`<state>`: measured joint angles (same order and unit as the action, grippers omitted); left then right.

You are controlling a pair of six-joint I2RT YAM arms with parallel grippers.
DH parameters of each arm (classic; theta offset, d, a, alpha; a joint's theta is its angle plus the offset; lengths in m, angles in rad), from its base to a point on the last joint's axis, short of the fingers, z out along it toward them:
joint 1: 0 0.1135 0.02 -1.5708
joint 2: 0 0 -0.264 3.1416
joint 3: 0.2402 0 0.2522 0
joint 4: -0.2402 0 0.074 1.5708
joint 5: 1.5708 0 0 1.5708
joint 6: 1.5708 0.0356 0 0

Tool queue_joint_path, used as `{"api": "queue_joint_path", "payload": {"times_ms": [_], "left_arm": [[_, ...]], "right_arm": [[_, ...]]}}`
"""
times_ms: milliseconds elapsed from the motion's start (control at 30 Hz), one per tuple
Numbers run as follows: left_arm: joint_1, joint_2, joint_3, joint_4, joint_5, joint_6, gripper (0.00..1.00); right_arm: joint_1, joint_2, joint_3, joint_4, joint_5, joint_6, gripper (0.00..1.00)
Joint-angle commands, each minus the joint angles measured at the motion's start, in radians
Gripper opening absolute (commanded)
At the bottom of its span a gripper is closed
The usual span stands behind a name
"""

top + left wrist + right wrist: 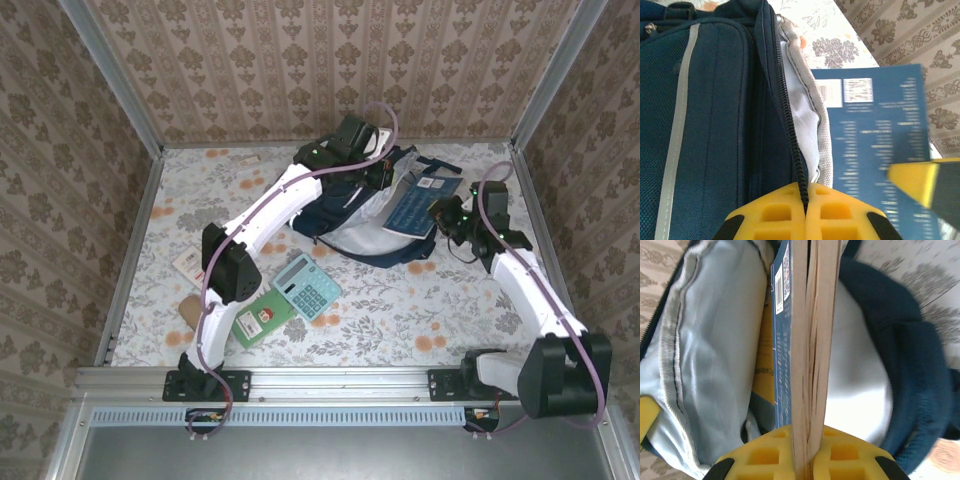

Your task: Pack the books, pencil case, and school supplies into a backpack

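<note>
Fingers (775,217) of the left gripper (806,210) are pressed together on the zipper (792,145) edge of the backpack (715,125), pinching the fabric where the black teeth run into the pads and holding that side of the mouth up. Just beside it the grey lining (822,130) is folded outward, so the main compartment stands open. The right gripper (807,452) is clamped on the dark blue book (781,365), gripping it edge-on by its pages with the cover facing the left side of the opening. The book hangs over the pale lining between the two walls of the bag; from above it sits tilted at the right side of the mouth, touching or nearly touching the rim, and how far it is inside cannot be told. The step in hand looks like feeding this book into the compartment while the other arm props the opening. The next move probably calls for pushing the book deeper along the lining, then parting the jaws once it is seated, without the left grip slipping off the zipper. On the table (450,310), outside the bag, the calculator (308,285), the green book (262,322), the pencil case (190,308) and a white card (190,265) are not yet packed.
</note>
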<state>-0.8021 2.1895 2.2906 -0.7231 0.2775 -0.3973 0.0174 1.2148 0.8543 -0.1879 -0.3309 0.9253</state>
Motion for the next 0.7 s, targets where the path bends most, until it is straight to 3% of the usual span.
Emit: {"api": "queue_joint_path", "payload": {"times_ms": [0,233,667], "left_arm": [[-0.005,-0.062,0.063,0.014,0.055,-0.014,0.00],[-0.002,-0.074,0.060,0.020,0.081,-0.008,0.00],[-0.003,-0.099,0.009,0.050,0.114,-0.015,0.00]], "right_arm": [[0.047,0.060,0.019,0.152,-0.057,0.058,0.00],[0.085,0.256,0.052,0.377,-0.051,0.185,0.00],[0.180,0.608,0.310,0.442,-0.016,0.234,0.01]]}}
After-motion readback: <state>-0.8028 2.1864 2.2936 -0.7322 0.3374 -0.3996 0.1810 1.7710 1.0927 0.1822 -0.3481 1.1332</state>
